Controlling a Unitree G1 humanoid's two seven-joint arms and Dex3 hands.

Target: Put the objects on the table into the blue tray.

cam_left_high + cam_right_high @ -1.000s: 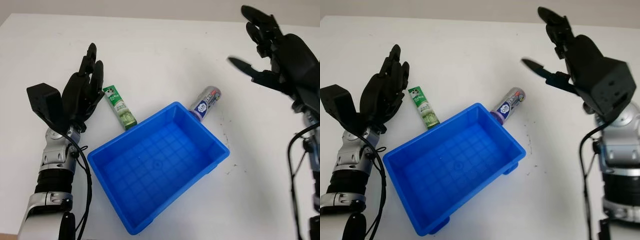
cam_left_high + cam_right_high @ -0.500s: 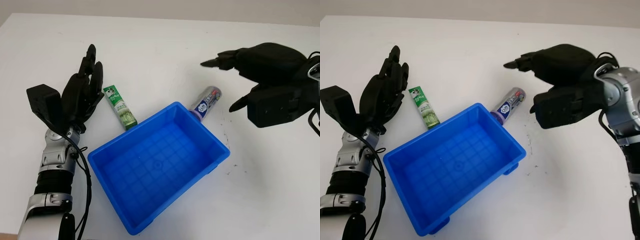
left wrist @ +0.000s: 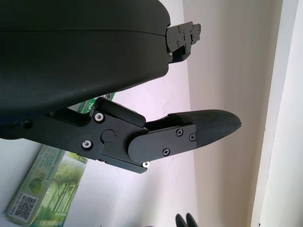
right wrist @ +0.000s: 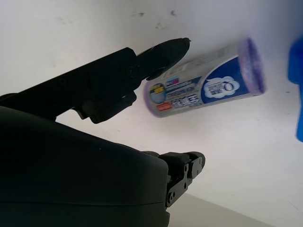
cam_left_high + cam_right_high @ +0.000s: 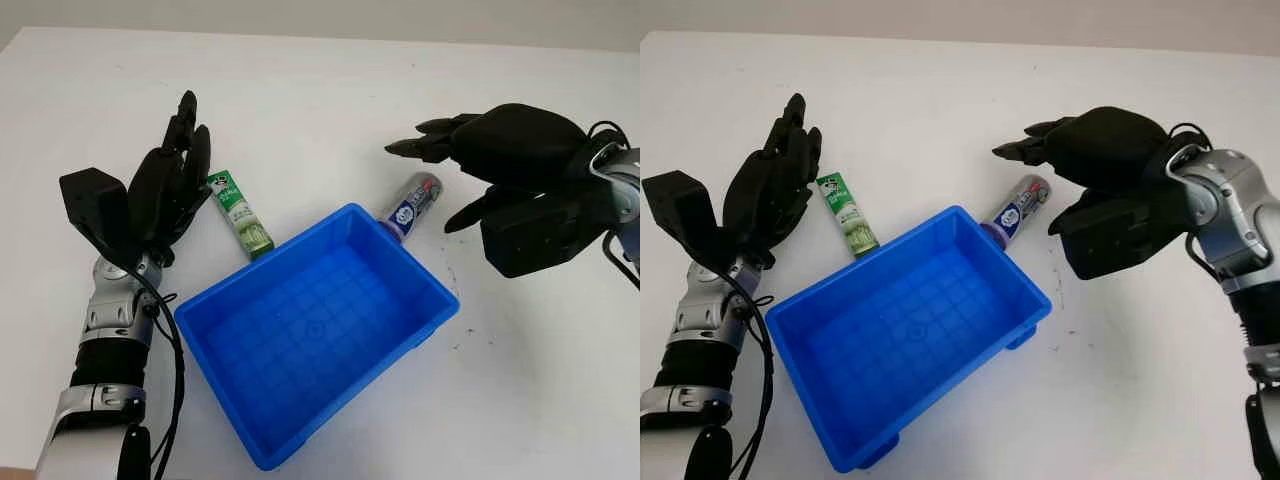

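Note:
An empty blue tray [image 5: 232, 300] sits turned at an angle in the middle of the white table. A silver and purple tube [image 5: 410, 207] lies against its far corner, its purple cap [image 4: 249, 66] toward the tray. My right hand [image 5: 450, 170] hovers open just right of and above the tube, fingers [image 4: 161, 52] reaching over it without touching. A green carton [image 5: 239, 213] lies left of the tray's far side. My left hand [image 5: 170, 185] is open beside the carton [image 3: 45, 184], to its left.
The white table [image 5: 320, 100] stretches bare behind the tray and to the right front. A few small dark specks [image 5: 460, 340] mark the surface right of the tray.
My right hand swung down from the far right corner and turned palm-down, now hovering lower and closer over the tube. The left hand shifted only slightly.

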